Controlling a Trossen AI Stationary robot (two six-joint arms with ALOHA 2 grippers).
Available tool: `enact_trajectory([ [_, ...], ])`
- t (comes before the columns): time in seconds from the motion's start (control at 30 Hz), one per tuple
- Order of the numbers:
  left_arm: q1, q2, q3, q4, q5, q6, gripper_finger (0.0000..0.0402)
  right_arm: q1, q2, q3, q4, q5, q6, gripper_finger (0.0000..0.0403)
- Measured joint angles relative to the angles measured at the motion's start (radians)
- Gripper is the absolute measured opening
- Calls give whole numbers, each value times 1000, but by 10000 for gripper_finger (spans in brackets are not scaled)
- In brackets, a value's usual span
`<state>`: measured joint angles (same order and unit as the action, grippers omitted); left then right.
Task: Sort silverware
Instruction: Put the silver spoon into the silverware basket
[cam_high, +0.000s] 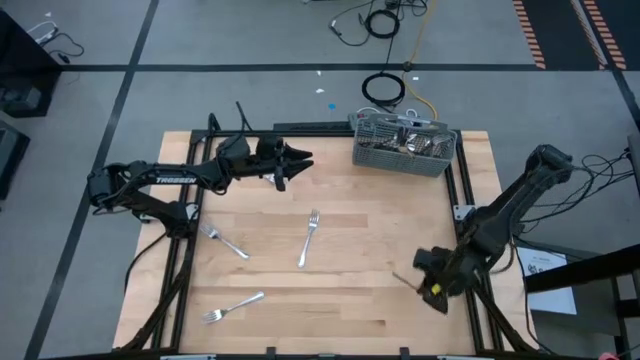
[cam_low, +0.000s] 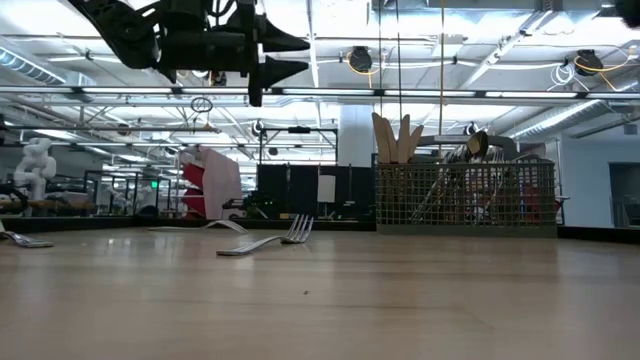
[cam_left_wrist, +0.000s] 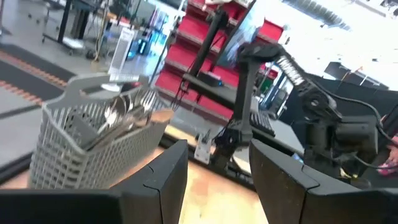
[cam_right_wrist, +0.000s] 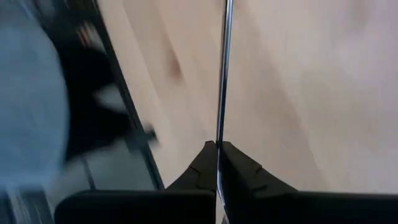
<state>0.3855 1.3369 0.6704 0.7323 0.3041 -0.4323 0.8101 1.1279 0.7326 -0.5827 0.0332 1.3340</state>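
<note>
Four forks (cam_high: 308, 240) lie loose on the table (cam_high: 400, 300).

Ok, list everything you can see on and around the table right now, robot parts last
Loose forks: four, silver, on the table's left and middle.
Held utensil: one, silver, slim handle only, in the right gripper.
Caddy: one, grey mesh, far right edge, holding silverware.
Table: one, light wood.
Cables: black and yellow, floor beyond the table.
Left gripper: open, raised near the middle.
Right gripper: shut on the utensil, near right edge.
</note>
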Motion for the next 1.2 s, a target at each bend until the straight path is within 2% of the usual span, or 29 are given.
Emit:
enact_trajectory([
  [0.1, 0, 0, 6, 22, -17, 2, 177, -39, -97, 0, 11, 187, -6, 0],
  [0.23, 0, 0, 23, 20, -30, 3, 177, -88, -228, 1, 6, 501, -24, 0],
  [0.33, 0, 0, 29, 20, -33, 3, 177, -123, -320, 1, 3, 727, -90, 0],
  [0.47, 0, 0, 35, 18, -50, 16, 177, -176, -419, 1, 20, 1086, -204, 0],
  [0.53, 0, 0, 35, 17, -56, 20, 177, -207, -464, 2, 32, 1203, -226, 0],
  [0.6, 0, 0, 35, 18, -56, 19, 177, -246, -519, 2, 7, 1198, -218, 0],
  [0.7, 0, 0, 35, 18, -57, 19, 177, -308, -599, 2, -83, 1119, -164, 0],
  [0.8, 0, 0, 40, 16, -69, 19, 177, -369, -662, 2, -133, 1121, -52, 0],
  [0.9, 0, 0, 58, 13, -74, 20, 177, -422, -722, 2, -144, 1102, -9, 0],
  [1.1, 0, 0, 86, 14, -74, 24, 177, -483, -780, 2, -202, 950, -2, 0],
  [1.2, 0, 0, 87, 15, -76, 24, 177, -512, -788, 2, -316, 860, 127, 0],
])
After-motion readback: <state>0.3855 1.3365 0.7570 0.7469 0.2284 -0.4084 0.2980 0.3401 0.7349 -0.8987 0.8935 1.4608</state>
